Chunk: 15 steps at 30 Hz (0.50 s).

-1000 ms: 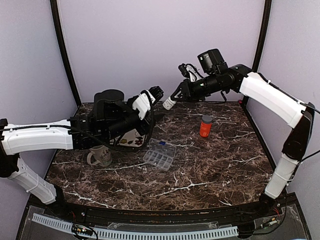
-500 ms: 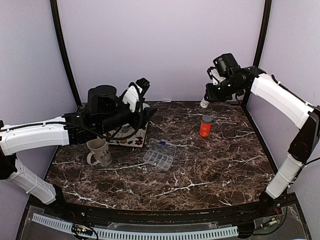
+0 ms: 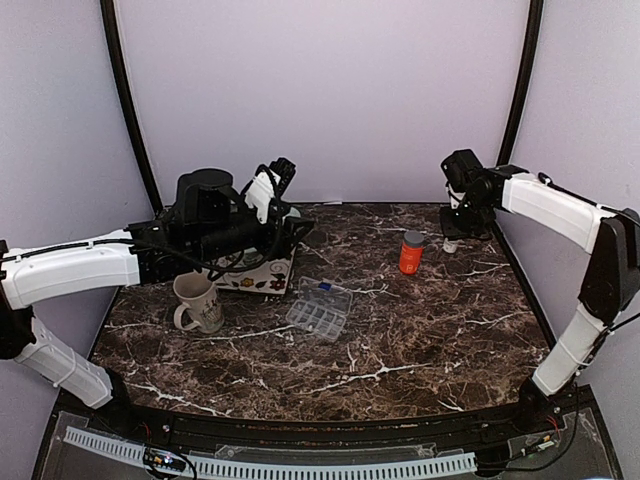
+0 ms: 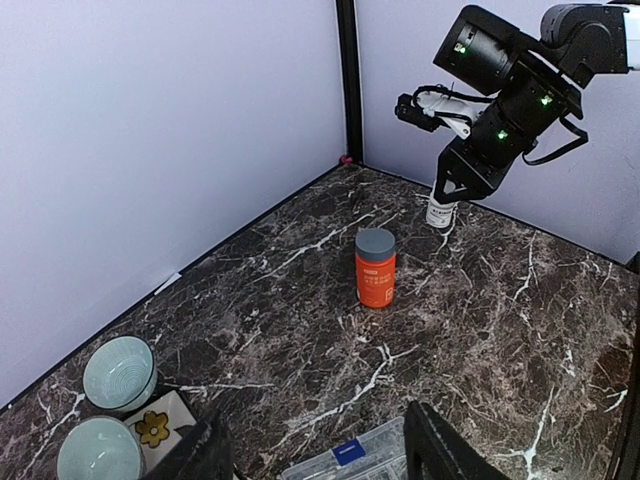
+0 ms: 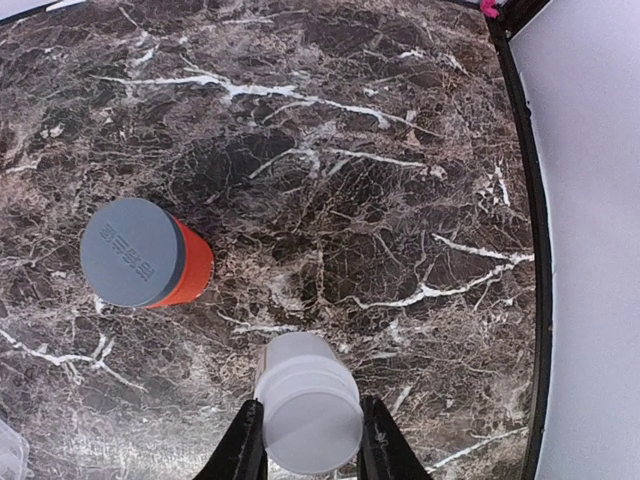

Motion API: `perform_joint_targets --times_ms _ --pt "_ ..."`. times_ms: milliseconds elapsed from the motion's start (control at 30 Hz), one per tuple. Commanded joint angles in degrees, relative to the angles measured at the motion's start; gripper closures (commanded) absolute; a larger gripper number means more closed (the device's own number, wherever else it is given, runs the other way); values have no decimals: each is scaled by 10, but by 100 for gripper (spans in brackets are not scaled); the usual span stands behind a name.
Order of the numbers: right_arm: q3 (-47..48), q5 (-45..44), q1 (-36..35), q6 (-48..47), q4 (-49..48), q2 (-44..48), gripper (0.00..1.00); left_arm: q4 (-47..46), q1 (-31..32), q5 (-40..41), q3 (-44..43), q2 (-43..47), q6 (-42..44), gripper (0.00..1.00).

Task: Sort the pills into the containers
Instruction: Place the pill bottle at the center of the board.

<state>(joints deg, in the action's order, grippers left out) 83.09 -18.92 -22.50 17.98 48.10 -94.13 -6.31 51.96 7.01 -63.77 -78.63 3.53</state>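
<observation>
Leftmost, the left gripper (image 4: 320, 455) hangs above the table (image 3: 400, 350), jaws apart and empty. Near centre, the clear organiser box (image 3: 320, 310) lies flat, right of the cream mug (image 3: 200, 303). Further right stands the orange bottle (image 3: 411, 252). Rightmost, the right gripper (image 5: 310, 440) is clamped on a white bottle (image 5: 308, 400).

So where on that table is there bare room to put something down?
Widest bare marble: the near strip in front of the organiser box, and the right side nearer than the orange bottle. Far left is crowded: cream mug, green bowls, left arm overhead. The right hand holds a white bottle far right.
</observation>
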Motion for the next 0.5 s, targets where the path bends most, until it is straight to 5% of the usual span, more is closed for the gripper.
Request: perform_joint_targets --times_ms 0,467 --pt "-39 -8 15 0 -59 -8 100 9 -5 -23 -7 -3 -16 39" --pt "-40 8 41 -6 -149 -100 100 13 -8 -32 -5 -3 -24 39"
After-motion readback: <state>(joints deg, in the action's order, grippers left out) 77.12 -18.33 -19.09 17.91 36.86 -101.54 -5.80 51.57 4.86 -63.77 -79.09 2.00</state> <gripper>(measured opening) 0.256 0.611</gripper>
